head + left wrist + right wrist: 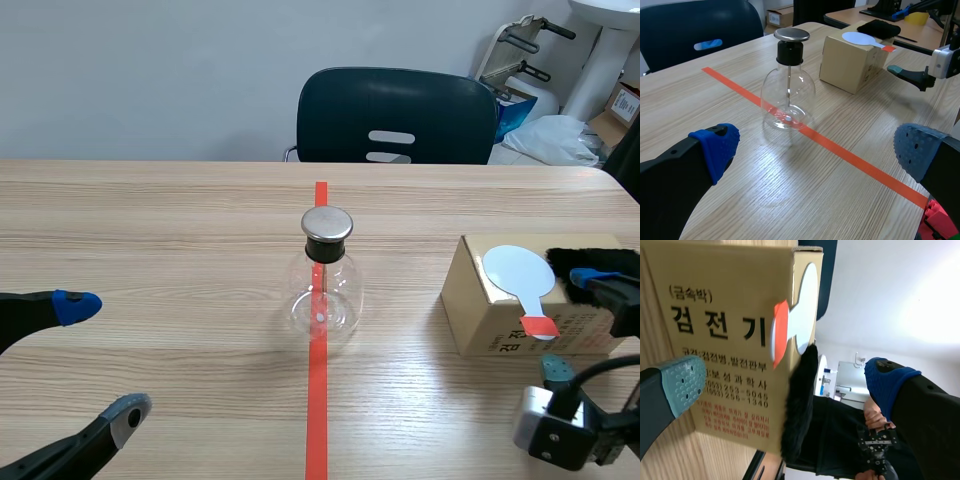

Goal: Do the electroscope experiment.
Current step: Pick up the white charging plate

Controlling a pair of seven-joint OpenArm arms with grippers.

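Note:
The electroscope (pixel 325 285) is a clear glass flask with a black neck and a metal disc on top, standing on the tape line mid-table. It also shows ahead of my open left gripper (pixel 817 150), which waits low at the near left (pixel 100 360). To the right sits a cardboard box (pixel 500 325). On it lie a white round paddle with a red handle (pixel 518 272) and a black fur cloth (pixel 590 262). My right gripper (pixel 573 325) is turned sideways and open at the box's near right corner. The box (pixel 725 340), paddle (pixel 801 315) and fur (pixel 797 405) lie between its fingers.
A dark chair (pixel 395 115) stands behind the table's far edge. Bags and boxes (pixel 560 135) sit on the floor at the back right. The orange-red tape line (pixel 317 400) runs down the table's middle. Bare wood lies between the flask and my left gripper.

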